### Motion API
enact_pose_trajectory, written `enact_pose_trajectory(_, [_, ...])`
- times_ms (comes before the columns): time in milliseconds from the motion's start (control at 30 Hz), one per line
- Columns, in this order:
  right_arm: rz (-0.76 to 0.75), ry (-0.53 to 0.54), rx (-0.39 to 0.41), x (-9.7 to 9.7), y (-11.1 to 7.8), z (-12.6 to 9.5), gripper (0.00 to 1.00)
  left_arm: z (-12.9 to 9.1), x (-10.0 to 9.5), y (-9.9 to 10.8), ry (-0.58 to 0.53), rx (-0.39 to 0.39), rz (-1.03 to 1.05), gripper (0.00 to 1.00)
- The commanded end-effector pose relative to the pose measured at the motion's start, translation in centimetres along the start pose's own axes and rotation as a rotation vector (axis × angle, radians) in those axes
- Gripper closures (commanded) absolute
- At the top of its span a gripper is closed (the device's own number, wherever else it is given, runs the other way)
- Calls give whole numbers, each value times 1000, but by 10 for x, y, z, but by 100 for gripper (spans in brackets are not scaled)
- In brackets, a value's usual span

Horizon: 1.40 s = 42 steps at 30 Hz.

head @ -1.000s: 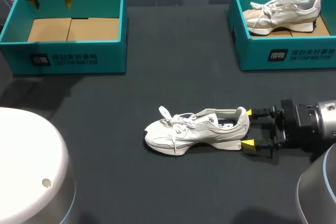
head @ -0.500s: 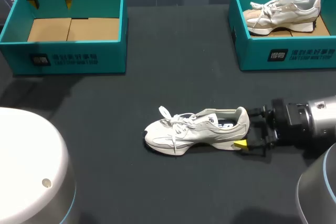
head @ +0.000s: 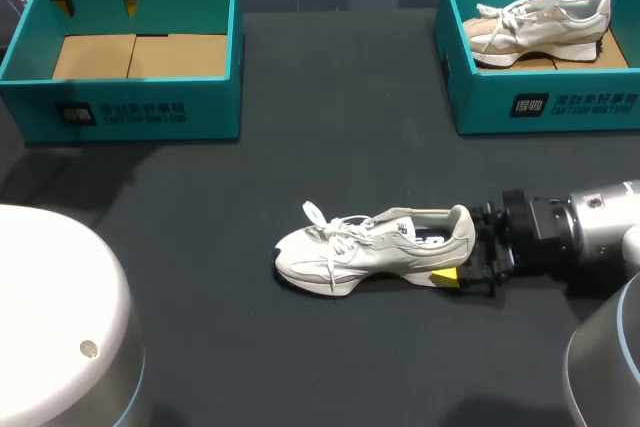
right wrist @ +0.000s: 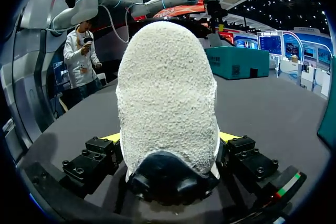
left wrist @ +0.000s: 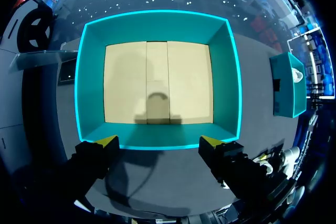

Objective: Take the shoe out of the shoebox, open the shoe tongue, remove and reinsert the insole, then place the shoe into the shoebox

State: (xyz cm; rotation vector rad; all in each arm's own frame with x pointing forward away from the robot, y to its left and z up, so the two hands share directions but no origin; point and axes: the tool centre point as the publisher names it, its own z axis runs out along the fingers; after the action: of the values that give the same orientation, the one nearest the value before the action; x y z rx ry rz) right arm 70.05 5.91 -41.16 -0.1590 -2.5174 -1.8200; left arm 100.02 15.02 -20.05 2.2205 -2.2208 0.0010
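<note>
Advanced leftward, right gripper (head: 447, 245) now straddles the heel of the white mesh sneaker (head: 375, 252) at lower centre, fingers spread, toe pointing left. Left gripper (left wrist: 158, 141) hangs spread above the teal cardboard shoebox (left wrist: 157, 27). Heel fills right gripper's gap.

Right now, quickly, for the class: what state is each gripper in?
Left gripper: open, empty, above the empty shoebox.
Right gripper: at the heel of the shoe; clamped or not cannot be told.
</note>
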Motion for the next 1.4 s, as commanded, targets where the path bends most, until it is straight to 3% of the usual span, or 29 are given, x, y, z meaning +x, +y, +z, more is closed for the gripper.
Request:
enact_pose_trajectory(33, [-2,1,-1,-2,-1,5,0,0,0,0,-1,0,0,0])
enact_pose_trajectory(133, [-4,1,-4,-3,-1,6,0,0,0,0,-1,0,0,0])
enact_pose_trajectory(167, [-5,1,-5,-3,0,7,9,0,0,0,-1,0,0,0])
enact_pose_trajectory(200, [-6,1,-5,-4,0,8,43,0,0,0,-1,0,0,0])
enact_pose_trajectory(267, [-13,11,-4,-4,1,9,100,0,0,0,-1,0,0,0])
enact_pose_trajectory(1400, [-14,28,-20,2,2,7,100,0,0,0,-1,0,0,0])
